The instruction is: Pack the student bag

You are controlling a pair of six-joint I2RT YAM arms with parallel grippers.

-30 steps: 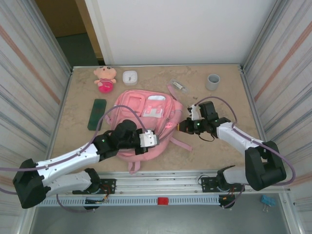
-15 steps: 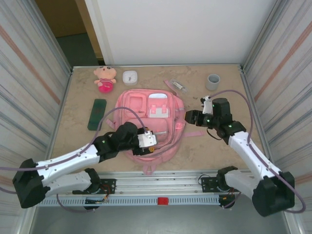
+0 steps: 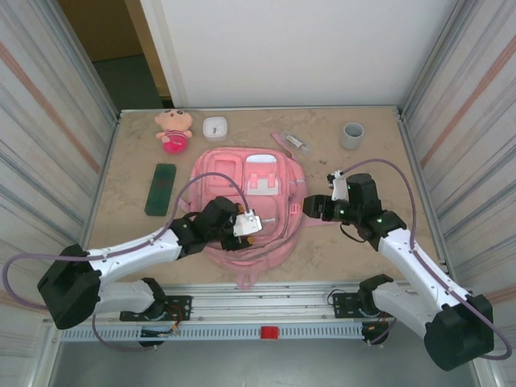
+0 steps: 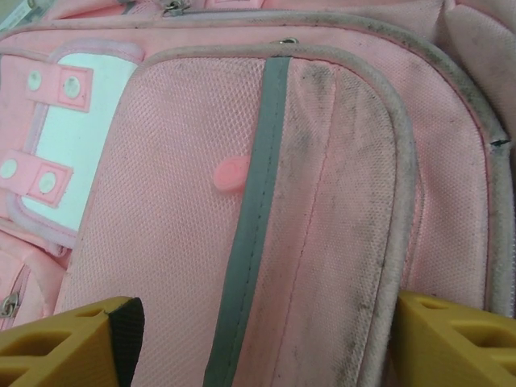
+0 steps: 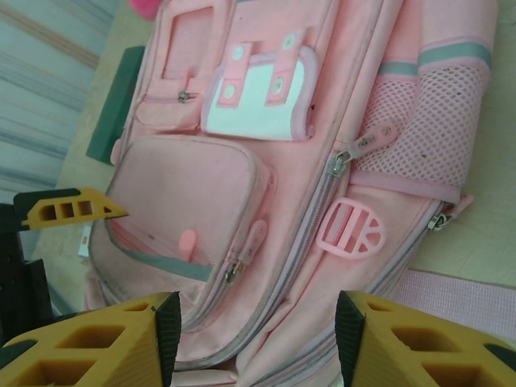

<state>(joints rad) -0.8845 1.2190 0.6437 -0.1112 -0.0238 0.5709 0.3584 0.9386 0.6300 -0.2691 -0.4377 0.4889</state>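
Top view: left gripper (image 3: pixel 252 226) and its arm cover the lower left front of the large pink fabric backpack (image 3: pixel 262 189). The small clear-and-pink object (image 3: pixel 295 143) behind the bag is too small to identify.

Left wrist: the backpack runs off every edge and both yellow fingertips (image 4: pixel 68 343) are cut by the bottom edge.

Right wrist: the backpack is cut at top and bottom. The dark green flat case (image 5: pixel 113 113) is mostly in view beside it. The magenta scrap (image 5: pixel 147 6) at the top edge shows too little to tell. The right gripper (image 5: pixel 256 318) has its fingers cut by the bottom edge.
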